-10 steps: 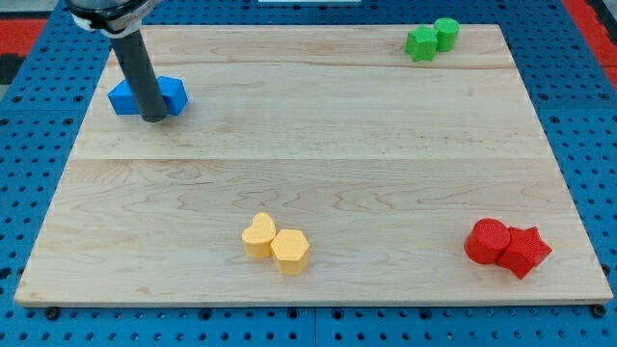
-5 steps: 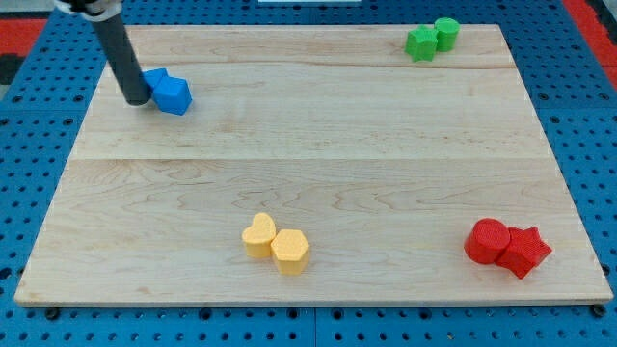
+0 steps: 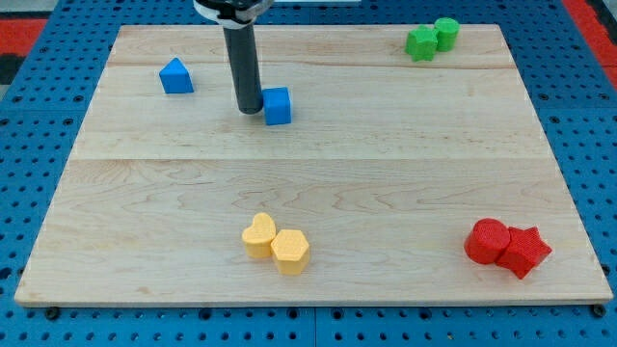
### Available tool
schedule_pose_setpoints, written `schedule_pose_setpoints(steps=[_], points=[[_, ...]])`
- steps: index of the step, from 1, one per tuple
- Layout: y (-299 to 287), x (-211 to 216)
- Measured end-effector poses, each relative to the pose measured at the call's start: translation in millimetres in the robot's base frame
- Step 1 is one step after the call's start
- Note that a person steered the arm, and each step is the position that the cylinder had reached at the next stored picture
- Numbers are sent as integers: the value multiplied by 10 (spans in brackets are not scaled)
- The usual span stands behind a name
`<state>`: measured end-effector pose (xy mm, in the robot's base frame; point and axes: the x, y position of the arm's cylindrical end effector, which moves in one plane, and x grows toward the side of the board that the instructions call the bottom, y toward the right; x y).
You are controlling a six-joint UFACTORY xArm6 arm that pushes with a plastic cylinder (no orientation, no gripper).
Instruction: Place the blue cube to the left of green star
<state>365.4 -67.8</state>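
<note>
The blue cube (image 3: 278,105) sits on the wooden board in the upper middle-left. My tip (image 3: 249,109) stands right against the cube's left side. The green star (image 3: 420,43) lies near the view's top right, far to the right of the cube, with a green cylinder (image 3: 445,33) touching its right side. A second blue block, triangular (image 3: 175,76), rests alone at the view's upper left, left of my tip.
A yellow heart (image 3: 258,235) and a yellow hexagon (image 3: 290,252) touch each other at the bottom middle. A red cylinder (image 3: 485,240) and a red star (image 3: 523,252) sit together at the bottom right. The board's edge (image 3: 308,305) borders a blue pegboard.
My tip has swept to the right, carrying the blue cube away from the triangular blue block, which stays at the upper left. The two blue blocks are now well apart.
</note>
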Motion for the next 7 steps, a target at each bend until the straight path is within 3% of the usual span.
schedule_pose_setpoints(steps=[3,7], points=[[1085,174],[1172,-424]])
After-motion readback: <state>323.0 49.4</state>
